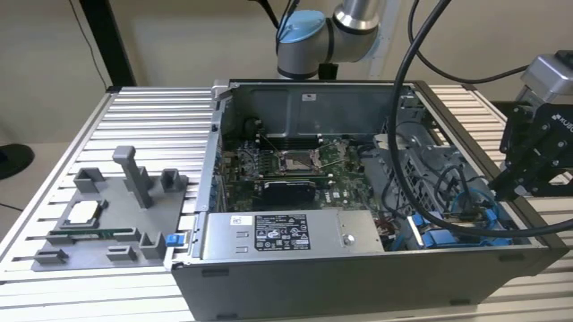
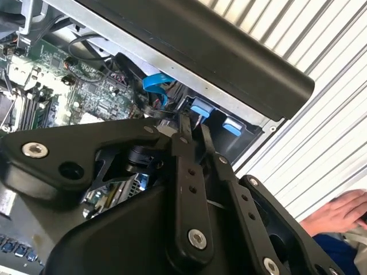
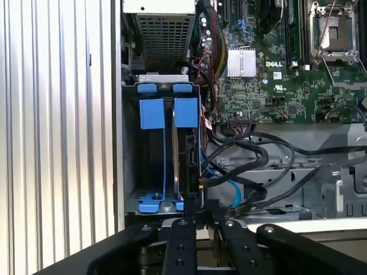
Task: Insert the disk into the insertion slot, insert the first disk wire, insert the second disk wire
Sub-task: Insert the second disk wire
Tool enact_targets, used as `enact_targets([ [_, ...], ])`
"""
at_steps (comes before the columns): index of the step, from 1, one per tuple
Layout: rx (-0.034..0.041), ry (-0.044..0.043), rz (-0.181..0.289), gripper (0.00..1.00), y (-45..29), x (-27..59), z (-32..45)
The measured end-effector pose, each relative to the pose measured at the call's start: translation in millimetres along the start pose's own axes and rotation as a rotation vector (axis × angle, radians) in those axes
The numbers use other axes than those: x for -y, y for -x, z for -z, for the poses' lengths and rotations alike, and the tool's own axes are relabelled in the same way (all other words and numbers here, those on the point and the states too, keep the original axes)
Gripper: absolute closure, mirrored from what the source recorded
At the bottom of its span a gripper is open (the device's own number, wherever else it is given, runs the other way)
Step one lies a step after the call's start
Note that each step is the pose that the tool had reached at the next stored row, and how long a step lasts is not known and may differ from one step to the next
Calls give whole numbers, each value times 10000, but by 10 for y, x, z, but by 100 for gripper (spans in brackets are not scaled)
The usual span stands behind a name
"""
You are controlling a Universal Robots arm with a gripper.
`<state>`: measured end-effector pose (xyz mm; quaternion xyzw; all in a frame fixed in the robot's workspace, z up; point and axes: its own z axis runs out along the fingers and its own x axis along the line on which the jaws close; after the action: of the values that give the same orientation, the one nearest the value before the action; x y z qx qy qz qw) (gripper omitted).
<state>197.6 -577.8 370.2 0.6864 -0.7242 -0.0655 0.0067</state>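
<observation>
Fingers [image 3: 179, 243] are open, tips apart, just beside the disk's near end. Whether a wire end is pinched between them you cannot tell in either wrist view. Treat this as wire work, since the disk [image 3: 190, 154] already stands on edge in the insertion slot [image 3: 150, 114], in the compartment nearer the motherboard [image 3: 287, 74]; the compartment beside it looks empty. Hold the gripper [image 2: 194, 123] square to that near end and press straight along the disk, not across it. Watch the black cables [image 3: 252, 154] and the blue wire [image 3: 232, 186] looping close by; either could snag the tips. Mind the hand [image 2: 338, 212] out by the table. You see the disk as a thin dark edge in a bright blue carrier.
</observation>
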Motion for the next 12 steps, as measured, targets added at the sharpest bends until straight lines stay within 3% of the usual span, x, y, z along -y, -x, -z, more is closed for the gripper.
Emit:
enact_targets([
  [8, -1, 5, 0, 0, 0, 0, -3],
  [9, -1, 5, -1, 100, 0, 0, -3],
  [12, -1, 5, 0, 100, 0, 0, -3],
])
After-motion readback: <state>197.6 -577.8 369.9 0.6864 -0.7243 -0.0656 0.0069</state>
